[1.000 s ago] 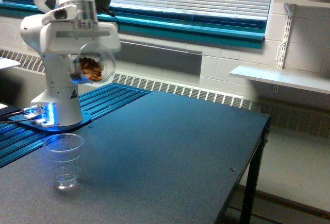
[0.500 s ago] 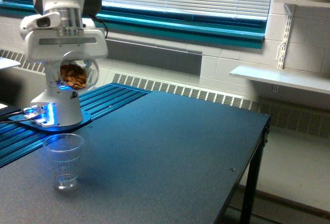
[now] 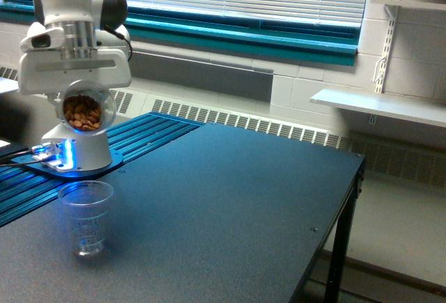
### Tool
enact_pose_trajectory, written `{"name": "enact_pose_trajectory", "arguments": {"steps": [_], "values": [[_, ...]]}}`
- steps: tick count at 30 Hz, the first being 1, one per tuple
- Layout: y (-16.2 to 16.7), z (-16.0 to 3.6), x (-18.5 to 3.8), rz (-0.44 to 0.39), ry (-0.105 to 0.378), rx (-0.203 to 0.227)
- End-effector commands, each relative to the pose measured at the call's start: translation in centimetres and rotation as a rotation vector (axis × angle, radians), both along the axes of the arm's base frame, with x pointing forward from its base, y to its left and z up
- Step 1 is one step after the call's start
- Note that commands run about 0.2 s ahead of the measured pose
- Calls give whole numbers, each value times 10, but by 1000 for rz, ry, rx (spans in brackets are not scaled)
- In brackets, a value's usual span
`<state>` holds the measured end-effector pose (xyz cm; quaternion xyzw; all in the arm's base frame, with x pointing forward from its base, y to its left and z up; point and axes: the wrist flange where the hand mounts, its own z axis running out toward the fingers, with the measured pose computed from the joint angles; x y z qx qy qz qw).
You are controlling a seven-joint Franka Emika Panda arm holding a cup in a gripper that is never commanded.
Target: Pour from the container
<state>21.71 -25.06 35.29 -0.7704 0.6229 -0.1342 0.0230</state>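
Observation:
My gripper point(image 3: 81, 101) hangs at the exterior view's left, shut on the container point(image 3: 83, 111), a small clear smooth-walled cup lying on its side with its round mouth turned toward the camera. Brown nut-like pieces fill its inside. Below it and slightly to the right, a tapered clear ribbed cup point(image 3: 86, 217) stands upright on the dark table point(image 3: 230, 205). It holds nothing that I can see. The container is well above this cup's rim, and nothing is falling from it.
The arm's white base point(image 3: 73, 146) with a blue light stands behind the ribbed cup on a blue ribbed panel point(image 3: 139, 136). The table's right edge point(image 3: 348, 198) drops to the floor. A white shelf point(image 3: 380, 104) juts from the wall at the right.
The gripper has swung toward the exterior view's left with the container and come slightly lower. The container's mouth now faces the camera more squarely. The ribbed cup has stayed put.

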Motion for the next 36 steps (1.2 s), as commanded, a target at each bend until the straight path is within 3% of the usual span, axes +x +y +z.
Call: {"name": "enact_pose_trajectory", "arguments": {"steps": [1,24,36], "values": [[0,-18,-13,4,27,24],[6,-50,-16,20,87,96],[-1,-57,-13,12,115,104]]}}
